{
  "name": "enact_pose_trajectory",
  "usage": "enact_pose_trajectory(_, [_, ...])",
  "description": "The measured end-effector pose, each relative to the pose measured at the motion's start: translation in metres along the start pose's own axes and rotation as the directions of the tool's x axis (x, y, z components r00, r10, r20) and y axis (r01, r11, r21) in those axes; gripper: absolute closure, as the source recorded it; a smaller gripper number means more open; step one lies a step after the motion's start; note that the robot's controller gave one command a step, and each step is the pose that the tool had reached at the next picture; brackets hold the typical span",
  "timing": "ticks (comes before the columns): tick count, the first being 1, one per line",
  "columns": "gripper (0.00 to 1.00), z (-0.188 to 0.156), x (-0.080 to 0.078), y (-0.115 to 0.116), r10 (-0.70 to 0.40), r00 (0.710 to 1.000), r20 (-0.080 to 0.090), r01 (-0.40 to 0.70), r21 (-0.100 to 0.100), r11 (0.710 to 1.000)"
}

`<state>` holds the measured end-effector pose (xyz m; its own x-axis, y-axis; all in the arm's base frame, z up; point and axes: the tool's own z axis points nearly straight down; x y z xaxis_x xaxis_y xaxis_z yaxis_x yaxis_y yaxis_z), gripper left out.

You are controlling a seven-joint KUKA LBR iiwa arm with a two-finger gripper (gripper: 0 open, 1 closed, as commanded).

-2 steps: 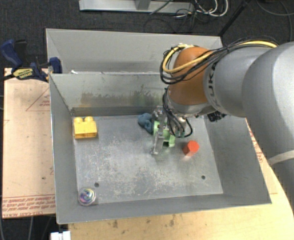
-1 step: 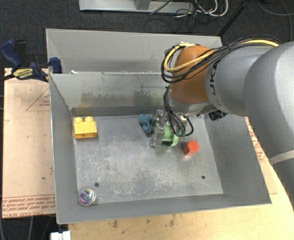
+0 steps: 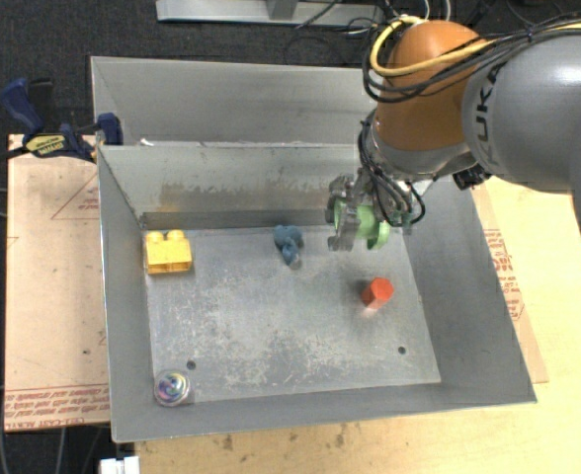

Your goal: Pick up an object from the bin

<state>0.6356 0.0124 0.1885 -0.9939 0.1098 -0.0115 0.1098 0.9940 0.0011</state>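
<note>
One green piece point(image 3: 372, 227) | far right of bin point(image 3: 271, 349), beyond red block point(image 3: 375, 292) | my gripper point(image 3: 358, 231) closed on it, seemingly | small, light, likely hard smooth plastic | hold across its middle

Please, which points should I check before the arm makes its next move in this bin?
1. Hand inside the bin, near its back wall: ok.
2. Green thing at the hand, held or not: cannot tell.
3. Red block lies free, apart from the hand: ok.
4. Blue thing lies apart, on the view's left of the hand: ok.
5. Yellow brick far off by the left wall: ok.
</note>
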Motion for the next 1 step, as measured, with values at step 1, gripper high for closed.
enact_pose_trajectory(1, [1.00,-0.1434,0.0106,0.0082,0.005,1.000,0.001,-0.005,-0.001,1.000])
